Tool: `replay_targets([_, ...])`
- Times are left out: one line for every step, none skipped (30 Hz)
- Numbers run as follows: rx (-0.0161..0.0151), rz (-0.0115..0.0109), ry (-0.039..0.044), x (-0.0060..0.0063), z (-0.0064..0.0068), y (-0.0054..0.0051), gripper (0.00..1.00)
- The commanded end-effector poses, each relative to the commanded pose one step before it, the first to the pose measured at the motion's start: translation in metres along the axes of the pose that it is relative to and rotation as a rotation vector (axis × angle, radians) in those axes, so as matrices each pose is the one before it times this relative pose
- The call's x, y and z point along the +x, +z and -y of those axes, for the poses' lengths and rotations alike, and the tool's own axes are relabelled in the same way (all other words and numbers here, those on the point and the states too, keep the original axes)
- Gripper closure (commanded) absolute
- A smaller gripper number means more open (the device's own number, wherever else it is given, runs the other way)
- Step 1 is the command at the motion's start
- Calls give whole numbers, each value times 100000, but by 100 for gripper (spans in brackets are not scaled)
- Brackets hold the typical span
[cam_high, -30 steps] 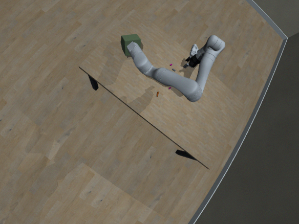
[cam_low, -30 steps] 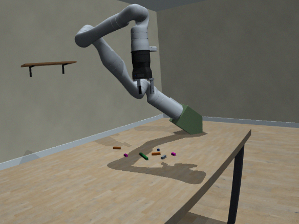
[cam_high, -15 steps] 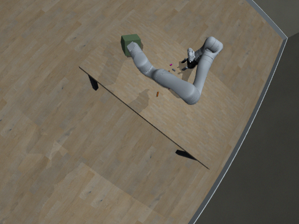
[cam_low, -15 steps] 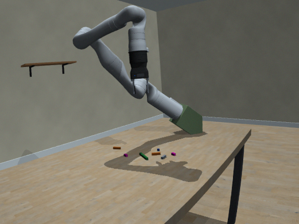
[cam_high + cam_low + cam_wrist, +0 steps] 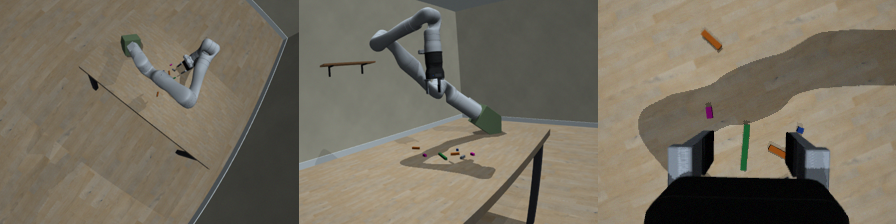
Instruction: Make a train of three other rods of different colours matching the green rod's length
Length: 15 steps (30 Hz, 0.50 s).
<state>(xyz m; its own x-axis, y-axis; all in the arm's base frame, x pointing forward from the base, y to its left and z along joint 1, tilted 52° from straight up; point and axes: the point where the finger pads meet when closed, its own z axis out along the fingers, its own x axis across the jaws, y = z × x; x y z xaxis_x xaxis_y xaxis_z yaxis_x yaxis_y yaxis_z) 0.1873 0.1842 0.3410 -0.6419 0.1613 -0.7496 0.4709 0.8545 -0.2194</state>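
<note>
My gripper (image 5: 432,90) (image 5: 178,71) (image 5: 749,146) is open and empty, hanging high above the rods on the wooden table (image 5: 376,184) (image 5: 205,128). The green rod (image 5: 442,156) (image 5: 745,147) (image 5: 174,77) lies flat straight below it, between the fingers in the wrist view. Near it lie an orange rod (image 5: 454,153) (image 5: 774,149) (image 5: 169,72), a small blue rod (image 5: 457,150) (image 5: 800,129), a grey rod (image 5: 462,157) and a magenta rod (image 5: 472,154) (image 5: 170,65). A second magenta rod (image 5: 424,155) (image 5: 709,111) and a second orange rod (image 5: 415,148) (image 5: 711,40) (image 5: 157,94) lie farther off. All rods lie apart from each other.
The arm's green base block (image 5: 489,120) (image 5: 130,41) stands at the table's far end. The arm's lower links (image 5: 169,84) hang over part of the rods in the top view. A wall shelf (image 5: 347,63) is far off to the left.
</note>
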Motion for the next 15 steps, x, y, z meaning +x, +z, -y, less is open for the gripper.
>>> replay_targets([-538,-240,-6880,-471,711,-14,0])
replay_targets([-5,11,-3940,-113,247,3,0])
replay_targets([0,0,0,0,0,0,0])
replay_targets([0,0,0,0,0,0,0])
replay_targets([-6,18,-3928,-104,247,3,0])
replay_targets([-7,24,-3910,-95,246,4,0])
replay_targets([-8,30,-3888,-86,244,5,0])
replay_targets([-8,37,-3861,-77,242,6,0])
replay_targets([-7,43,-3829,-69,239,7,0])
replay_targets([-6,49,-3792,-60,236,8,0])
replay_targets([-4,54,-3750,-52,232,9,0])
replay_targets([-2,59,-3704,-44,228,9,0])
replay_targets([0,64,-3653,-36,223,10,0])
replay_targets([2,69,-3598,-28,218,11,0])
replay_targets([5,72,-3538,-21,212,11,0])
